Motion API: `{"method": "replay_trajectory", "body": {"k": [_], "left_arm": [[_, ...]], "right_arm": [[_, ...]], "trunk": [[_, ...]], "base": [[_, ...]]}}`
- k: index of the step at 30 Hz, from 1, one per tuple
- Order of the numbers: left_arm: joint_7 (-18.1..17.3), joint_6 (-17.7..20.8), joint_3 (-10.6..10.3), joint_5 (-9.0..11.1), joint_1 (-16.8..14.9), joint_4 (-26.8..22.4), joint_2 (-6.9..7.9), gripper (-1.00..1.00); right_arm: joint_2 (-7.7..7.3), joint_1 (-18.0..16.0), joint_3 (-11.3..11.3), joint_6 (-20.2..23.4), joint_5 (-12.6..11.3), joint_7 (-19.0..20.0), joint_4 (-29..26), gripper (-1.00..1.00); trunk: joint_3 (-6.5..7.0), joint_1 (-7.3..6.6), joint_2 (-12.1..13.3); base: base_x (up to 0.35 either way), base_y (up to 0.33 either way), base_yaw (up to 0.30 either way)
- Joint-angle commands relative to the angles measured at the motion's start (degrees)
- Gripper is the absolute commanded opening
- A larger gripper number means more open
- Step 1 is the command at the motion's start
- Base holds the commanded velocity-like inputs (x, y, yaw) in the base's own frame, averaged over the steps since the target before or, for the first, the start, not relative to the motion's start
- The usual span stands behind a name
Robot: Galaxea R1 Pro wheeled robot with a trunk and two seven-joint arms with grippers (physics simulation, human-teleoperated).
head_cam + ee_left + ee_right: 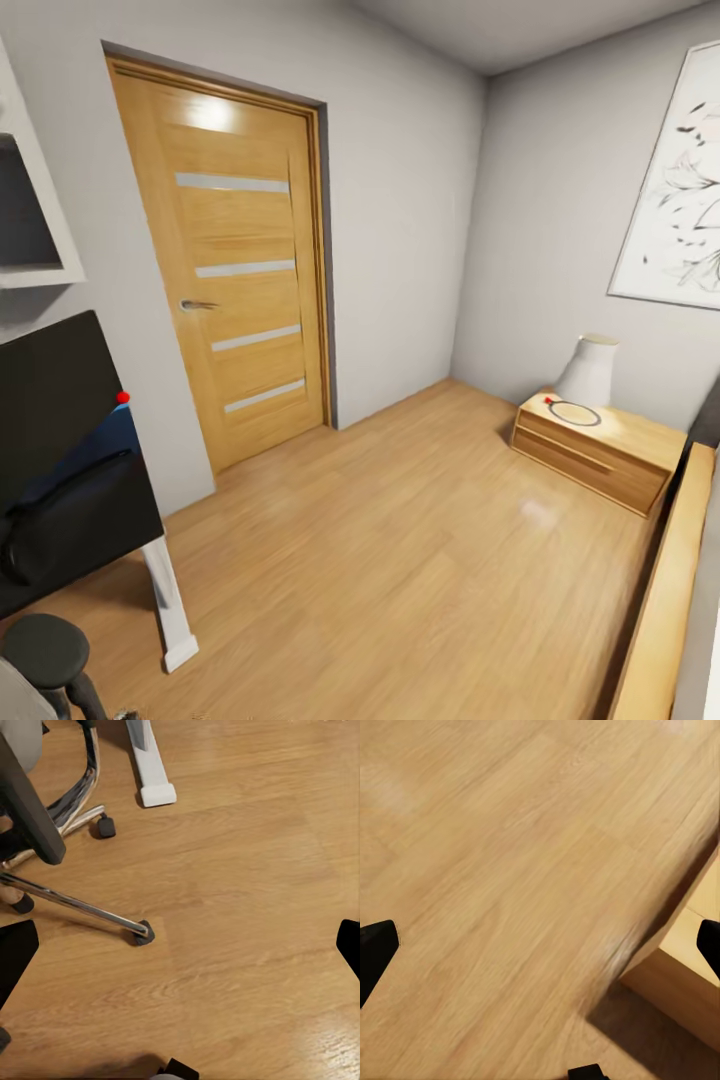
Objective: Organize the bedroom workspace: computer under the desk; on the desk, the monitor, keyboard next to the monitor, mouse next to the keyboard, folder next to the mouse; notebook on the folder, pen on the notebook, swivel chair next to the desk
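At the left edge of the head view, the black monitor [50,400], with a red light at its corner, stands on the glossy black desk [100,525]. A blue panel and a white leg [170,605] show beside it. A black armrest of the swivel chair [45,648] shows at the bottom left. In the left wrist view the chair's chrome base [71,904] and casters stand on the floor near the desk's white foot [154,791]. My left gripper [180,952] hangs open over bare floor. My right gripper [540,952] is open above floorboards, holding nothing.
A closed wooden door [235,270] faces me. A low light-wood nightstand [595,450] with a white lamp [588,372] stands at the right wall under a framed picture [675,190]. A light-wood bed frame [665,590] [682,967] runs along the right. Wooden floor lies between.
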Motion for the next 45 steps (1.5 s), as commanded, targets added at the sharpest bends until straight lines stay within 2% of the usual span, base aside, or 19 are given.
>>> {"method": "replay_trajectory", "body": {"k": [1,10,22,32,45], "left_arm": [[-0.59,-0.03,0.29,0.34,0.01,-0.06,0.0,1.0],[-0.65,-0.02,0.29,0.36,0.01,-0.06,0.06,1.0],[-0.6,0.05,0.29,0.37,0.01,-0.06,0.08,1.0],[-0.6,0.06,0.29,0.38,0.01,-0.06,0.08,1.0],[-0.6,0.06,0.29,0.38,0.01,-0.06,0.08,1.0]], "right_arm": [[0.02,-0.02,-0.09,-0.13,0.21,-0.22,0.01,1.0],[-0.07,-0.02,-0.14,-0.1,0.21,-0.22,0.01,1.0],[-0.07,-0.02,-0.09,-0.04,0.21,-0.22,0.01,1.0],[-0.07,-0.02,-0.09,-0.04,0.21,-0.22,0.01,1.0],[-0.09,-0.02,-0.09,-0.04,0.21,-0.22,0.01,1.0]], "trunk": [[-0.06,0.01,-0.04],[-0.06,0.01,-0.04],[-0.06,0.01,-0.04],[-0.06,0.01,-0.04],[-0.06,0.01,-0.04]], "base": [[0.009,0.0,0.273],[0.055,0.0,0.185],[0.278,0.0,0.01],[0.105,0.0,0.0],[0.304,0.0,0.0]]}}
